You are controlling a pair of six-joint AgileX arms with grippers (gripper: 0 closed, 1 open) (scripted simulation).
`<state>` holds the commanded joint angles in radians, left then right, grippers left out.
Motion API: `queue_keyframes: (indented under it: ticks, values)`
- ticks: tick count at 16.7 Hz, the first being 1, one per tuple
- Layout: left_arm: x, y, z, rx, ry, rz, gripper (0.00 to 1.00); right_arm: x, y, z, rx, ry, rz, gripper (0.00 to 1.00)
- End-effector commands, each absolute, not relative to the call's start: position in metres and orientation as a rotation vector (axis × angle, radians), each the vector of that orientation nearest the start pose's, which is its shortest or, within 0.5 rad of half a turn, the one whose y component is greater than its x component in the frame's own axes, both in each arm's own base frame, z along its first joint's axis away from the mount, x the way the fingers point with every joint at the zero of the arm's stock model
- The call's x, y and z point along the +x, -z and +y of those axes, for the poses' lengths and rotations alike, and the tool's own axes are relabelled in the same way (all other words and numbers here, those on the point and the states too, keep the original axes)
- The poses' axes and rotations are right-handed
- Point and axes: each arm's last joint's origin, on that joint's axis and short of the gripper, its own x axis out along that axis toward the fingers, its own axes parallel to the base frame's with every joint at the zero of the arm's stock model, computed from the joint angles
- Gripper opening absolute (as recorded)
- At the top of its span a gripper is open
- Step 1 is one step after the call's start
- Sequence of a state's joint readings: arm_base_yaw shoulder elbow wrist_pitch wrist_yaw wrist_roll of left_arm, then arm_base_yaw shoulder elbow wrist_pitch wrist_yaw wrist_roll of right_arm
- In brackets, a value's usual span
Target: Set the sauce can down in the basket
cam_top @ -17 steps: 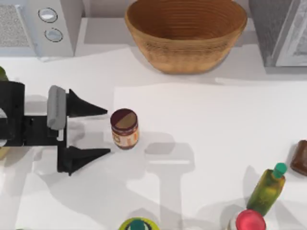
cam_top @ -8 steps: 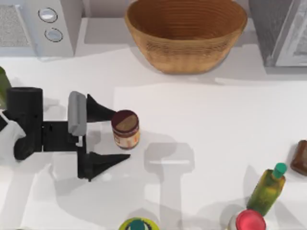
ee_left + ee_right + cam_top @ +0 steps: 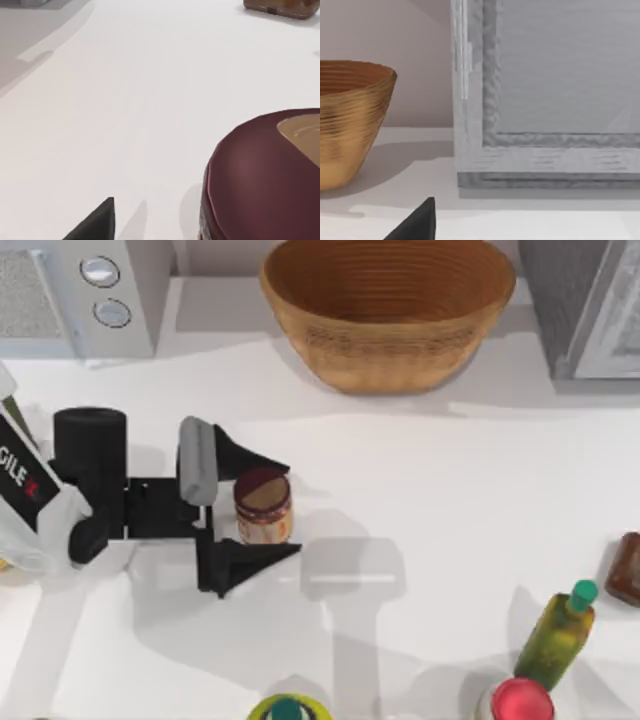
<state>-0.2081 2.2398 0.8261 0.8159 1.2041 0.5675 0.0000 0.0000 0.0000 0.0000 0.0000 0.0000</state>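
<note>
- The sauce can [image 3: 263,505] stands upright on the white bench [image 3: 450,510], in the left half, well short of the basket [image 3: 388,315] at the far edge. From the left wrist camera its maroon top [image 3: 265,170] sits close in and off to one side, not centred.
- The left tool [image 3: 268,510] is spread wide with the can between its two black fingers [image 3: 250,458]. The far finger looks to be touching or just beside the can's rim; the near one stands a little apart from it. I cannot tell whether there is real contact yet.
- Risk: because the can sits nearer one finger, closing could shove it sideways before the other finger meets it, tipping it or sliding it out of the grip.
- Risk: the fingers taper to points, so a grip taken near the tips could let the smooth round side twist or squirt out during the lift.
- Risk: the basket has a tall wall; a carry that stays too low could knock the can against the rim or push the basket back.
- Risk: a release from high up could leave the can rolling on the ribbed, curved bottom instead of standing.
- The right tool [image 3: 415,225] is off by the basket and a grey appliance [image 3: 545,100]; I cannot tell how its fingers stand.
- The green bottle [image 3: 560,635], red-lidded jar [image 3: 520,702] and brown object [image 3: 625,568] lie well away from the likely path.
</note>
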Motion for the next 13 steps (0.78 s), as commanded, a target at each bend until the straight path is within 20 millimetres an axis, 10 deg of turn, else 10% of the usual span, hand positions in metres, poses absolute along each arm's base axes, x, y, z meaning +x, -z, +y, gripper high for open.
queue_keyframes:
  ticks: [4,13]
  values:
    - [0.3392,-0.0292,-0.0990,0.145,1.443,0.164,1.00,0.1057,-0.1600,-0.0012,0.000,0.000,0.000,1.00]
    - [0.3392,-0.0292,-0.0990,0.145,1.443,0.164,0.32,0.1057,-0.1600,-0.0012,0.000,0.000,0.000,1.00]
